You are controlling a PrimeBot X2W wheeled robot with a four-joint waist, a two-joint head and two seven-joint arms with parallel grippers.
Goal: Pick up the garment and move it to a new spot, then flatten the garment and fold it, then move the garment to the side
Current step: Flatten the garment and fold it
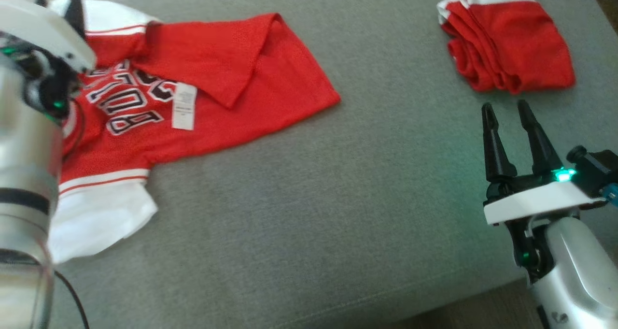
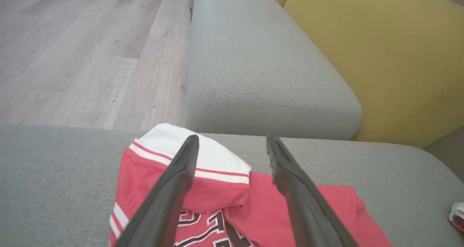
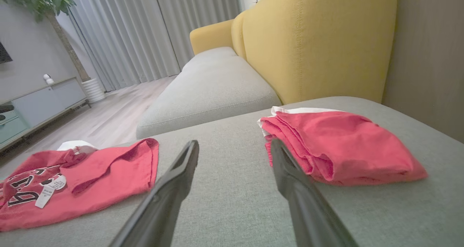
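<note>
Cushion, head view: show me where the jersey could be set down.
Free: the wide grey stretch of cushion between the jersey and the folded red garment, down to the front edge. Crowded: the left end, and the far right corner.

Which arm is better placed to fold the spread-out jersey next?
Left. The left gripper hangs open over the white-trimmed sleeve of the jersey; the right gripper is open above bare cushion near the folded red garment, apart from the jersey.
</note>
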